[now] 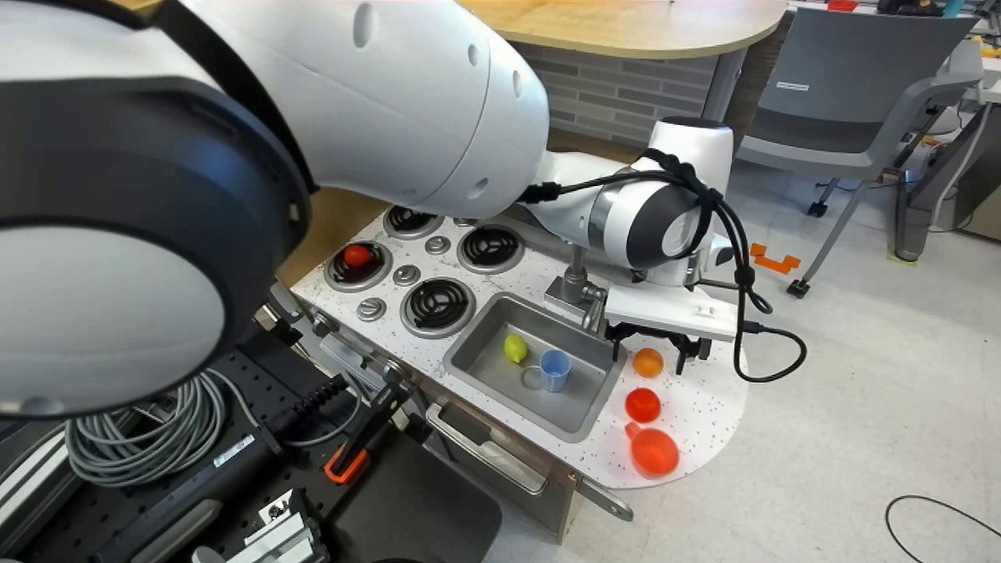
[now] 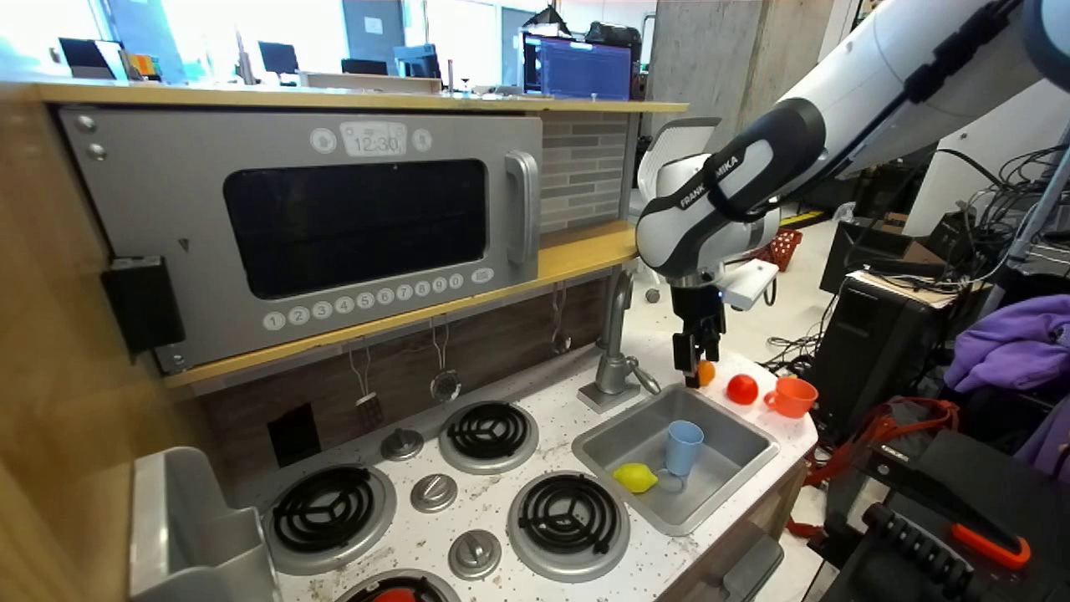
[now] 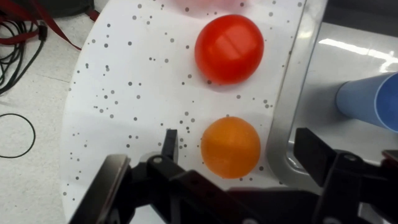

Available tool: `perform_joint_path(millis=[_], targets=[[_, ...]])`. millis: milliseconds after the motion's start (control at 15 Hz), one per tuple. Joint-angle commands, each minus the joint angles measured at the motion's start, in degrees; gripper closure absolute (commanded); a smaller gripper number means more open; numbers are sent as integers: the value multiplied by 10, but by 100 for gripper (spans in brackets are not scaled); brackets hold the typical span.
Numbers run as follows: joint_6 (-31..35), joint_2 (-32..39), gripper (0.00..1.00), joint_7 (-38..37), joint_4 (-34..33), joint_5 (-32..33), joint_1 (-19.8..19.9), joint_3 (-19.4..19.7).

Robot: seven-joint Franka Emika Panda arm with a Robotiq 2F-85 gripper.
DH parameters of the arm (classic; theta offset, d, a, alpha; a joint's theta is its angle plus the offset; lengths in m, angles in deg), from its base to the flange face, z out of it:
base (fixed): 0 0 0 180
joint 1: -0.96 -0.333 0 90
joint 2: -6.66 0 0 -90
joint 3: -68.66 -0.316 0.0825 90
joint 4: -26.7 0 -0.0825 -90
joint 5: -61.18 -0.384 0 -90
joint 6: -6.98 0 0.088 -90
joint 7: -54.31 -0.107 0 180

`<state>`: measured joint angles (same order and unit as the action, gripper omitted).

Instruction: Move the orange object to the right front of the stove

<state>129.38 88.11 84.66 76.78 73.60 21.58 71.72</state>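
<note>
Evidently, the orange object lies between the wide-spread fingers, apart from both.

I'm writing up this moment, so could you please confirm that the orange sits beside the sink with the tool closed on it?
Not quite: the tool is open, with clear gaps to the orange on both sides, as the wrist view shows. The orange does sit beside the sink.

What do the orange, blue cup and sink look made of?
Orange: probably plastic, satin; faint sheen, plain even surface.
Blue cup: likely plastic, fairly matte; uniform color, soft shading.
Sink: steel or metal-look plastic, semi-gloss; grey with bright streaked reflections.
</note>
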Motion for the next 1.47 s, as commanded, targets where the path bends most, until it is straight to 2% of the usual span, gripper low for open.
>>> perform_joint_path(millis=[0, 67, 133, 333, 467, 667, 867, 1133, 1400], targets=[[-54, 57, 31, 15, -99, -6, 1, -7], [-62, 64, 40, 15, -112, -5, 0, -6], [-42, 27, 47, 15, -55, -11, -5, 2], [-35, 28, 71, 21, -63, -8, -3, 4], [-25, 28, 81, 25, -68, -2, -2, 11], [-16, 26, 81, 34, -79, -7, 10, 16], [13, -9, 81, 36, -31, -6, 26, 4], [88, -65, 81, 65, 72, -1, 29, -11], [131, -111, 81, 79, 173, 12, 18, -21]])
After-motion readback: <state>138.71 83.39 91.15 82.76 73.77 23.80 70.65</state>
